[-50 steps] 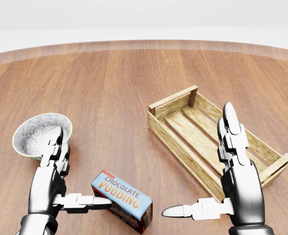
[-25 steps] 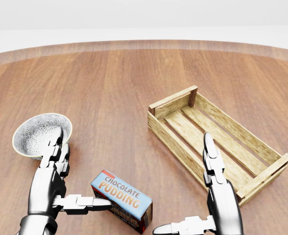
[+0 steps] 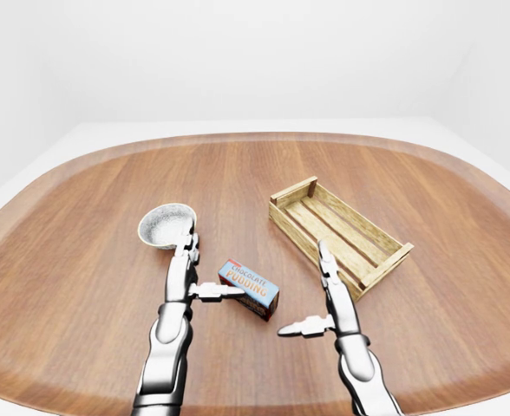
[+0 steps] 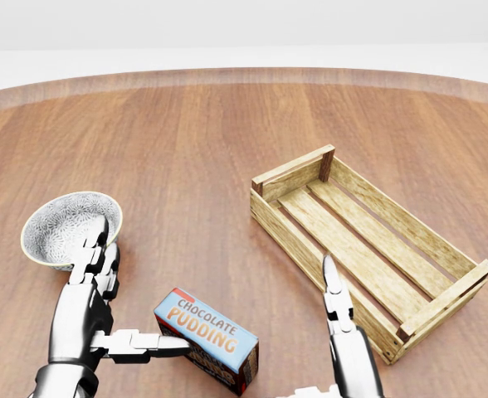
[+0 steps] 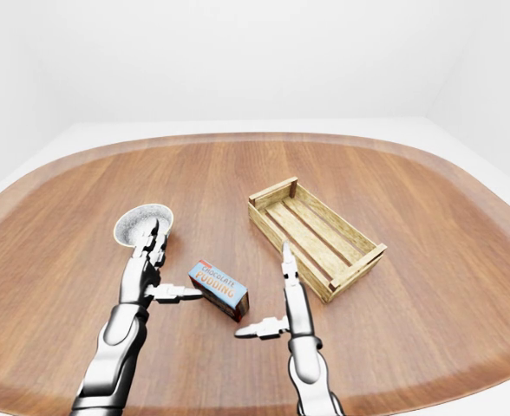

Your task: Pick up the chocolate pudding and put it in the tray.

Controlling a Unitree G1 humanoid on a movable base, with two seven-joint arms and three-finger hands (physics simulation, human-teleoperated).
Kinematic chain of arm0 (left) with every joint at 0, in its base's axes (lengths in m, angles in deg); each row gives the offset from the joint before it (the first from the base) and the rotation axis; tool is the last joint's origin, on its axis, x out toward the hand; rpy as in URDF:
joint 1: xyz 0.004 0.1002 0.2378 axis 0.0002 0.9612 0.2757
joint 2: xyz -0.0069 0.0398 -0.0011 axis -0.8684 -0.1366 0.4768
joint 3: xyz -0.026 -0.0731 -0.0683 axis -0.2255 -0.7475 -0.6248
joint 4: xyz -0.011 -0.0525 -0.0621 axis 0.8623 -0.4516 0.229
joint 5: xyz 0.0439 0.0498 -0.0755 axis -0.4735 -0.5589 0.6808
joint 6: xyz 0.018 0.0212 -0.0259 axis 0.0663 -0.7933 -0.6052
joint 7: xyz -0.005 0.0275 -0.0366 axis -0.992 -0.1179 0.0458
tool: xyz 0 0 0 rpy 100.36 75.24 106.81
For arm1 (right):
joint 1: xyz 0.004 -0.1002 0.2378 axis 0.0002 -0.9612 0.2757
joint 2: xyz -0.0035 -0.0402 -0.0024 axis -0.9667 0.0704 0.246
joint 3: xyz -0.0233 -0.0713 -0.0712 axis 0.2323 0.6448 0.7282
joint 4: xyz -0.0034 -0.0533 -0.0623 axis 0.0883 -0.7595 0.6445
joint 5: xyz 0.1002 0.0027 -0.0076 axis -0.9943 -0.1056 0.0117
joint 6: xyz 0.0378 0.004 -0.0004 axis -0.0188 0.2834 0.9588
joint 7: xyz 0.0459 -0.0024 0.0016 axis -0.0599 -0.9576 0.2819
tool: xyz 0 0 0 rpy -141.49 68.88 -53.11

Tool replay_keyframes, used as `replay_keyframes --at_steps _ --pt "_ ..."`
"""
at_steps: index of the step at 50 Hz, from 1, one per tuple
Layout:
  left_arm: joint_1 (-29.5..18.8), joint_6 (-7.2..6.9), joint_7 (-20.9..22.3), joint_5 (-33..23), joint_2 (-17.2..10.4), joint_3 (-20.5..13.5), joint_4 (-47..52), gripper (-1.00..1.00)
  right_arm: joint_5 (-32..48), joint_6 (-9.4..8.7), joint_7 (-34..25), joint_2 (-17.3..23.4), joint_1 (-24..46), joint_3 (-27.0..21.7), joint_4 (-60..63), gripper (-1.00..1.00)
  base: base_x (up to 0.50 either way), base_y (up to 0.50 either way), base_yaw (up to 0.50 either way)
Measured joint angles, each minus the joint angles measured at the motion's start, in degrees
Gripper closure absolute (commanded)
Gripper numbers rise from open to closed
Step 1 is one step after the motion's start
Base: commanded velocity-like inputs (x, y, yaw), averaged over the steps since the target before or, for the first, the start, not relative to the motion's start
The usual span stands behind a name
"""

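The chocolate pudding box point(image 4: 207, 338), blue with a red end, lies flat on the wooden table near the bottom of the head view. My left hand point(image 4: 138, 290) is open just left of it, fingers pointing up and the thumb tip against the box's left end. My right hand point(image 3: 303, 290) is also open, standing apart from the box on its right with the thumb stretched toward it. The tray is a slatted wooden crate point(image 4: 292, 172) with nothing in it, lying to the right of the box and beyond my right hand.
A white speckled bowl point(image 4: 38, 229) sits at the left, right behind my left fingers point(image 4: 95, 249). The round wooden table point(image 3: 238, 173) stretches wide on all sides, with white floor and walls beyond its edge.
My right hand has moved left and down in the head view, from over the crate's near wall to the gap between crate and box. The left hand and the box have not moved.
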Motion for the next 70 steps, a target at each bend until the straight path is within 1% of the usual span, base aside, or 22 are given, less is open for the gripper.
replay_keyframes --at_steps 24,43,70 --pt "-0.05 -0.68 -0.01 0.2 -0.02 -0.08 0.56 -1.0 2.78 0.0 3.08 -0.92 2.38 3.53 -4.93 -1.0 0.0 0.0 0.0" --pt "-0.04 -0.38 0.04 0.09 0.01 0.04 0.34 -1.0 4.09 0.0 4.89 -2.27 4.7 6.0 -10.33 -1.0 0.0 0.0 0.0" --pt "-0.08 -0.28 0.16 -0.05 0.0 0.1 0.29 -1.0 6.95 0.0 7.36 -4.26 7.13 8.1 -18.53 -1.0 0.0 0.0 0.0"
